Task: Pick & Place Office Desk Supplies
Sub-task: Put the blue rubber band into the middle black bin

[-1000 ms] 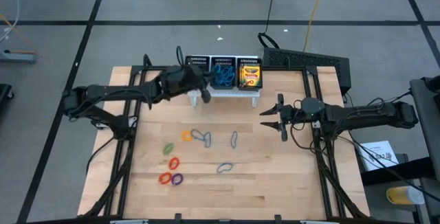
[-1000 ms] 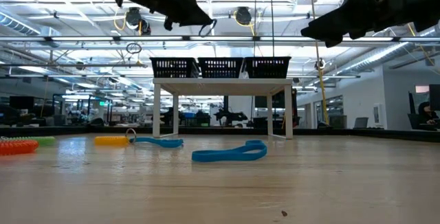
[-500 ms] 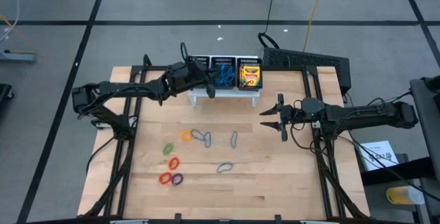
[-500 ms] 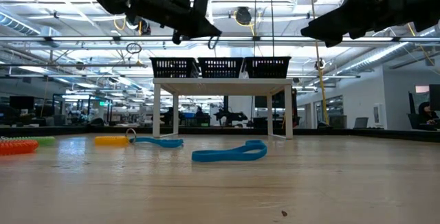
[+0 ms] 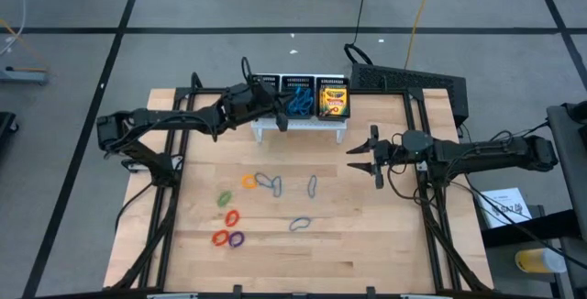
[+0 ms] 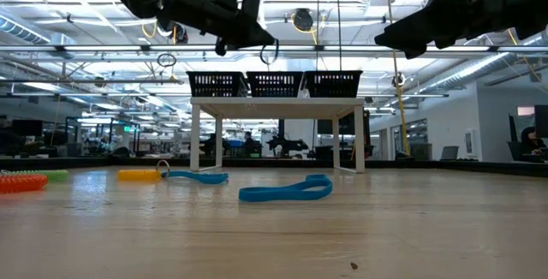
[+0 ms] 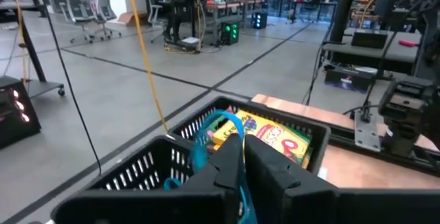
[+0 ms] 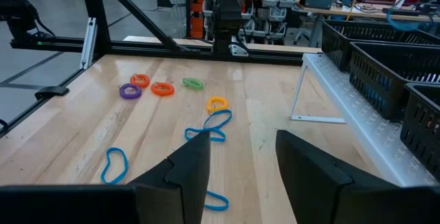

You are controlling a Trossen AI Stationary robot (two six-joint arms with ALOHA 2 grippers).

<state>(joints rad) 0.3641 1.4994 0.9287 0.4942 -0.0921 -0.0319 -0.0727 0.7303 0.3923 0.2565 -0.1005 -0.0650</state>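
high view: left gripper (image 5: 278,121), clamping a blue loop (image 7: 242,203), hovers at organiser (image 5: 268,80) 12 o'clock; next, release.

Lighting is bright and even, from ceiling lamps (image 6: 301,20) that flare white in the low view. The arms (image 6: 184,1) there read as dark silhouettes against the glare. Table (image 5: 367,235) shadows are faint; the nearest boards in the low view are soft.

Overhead, table-level, 2 wrist views
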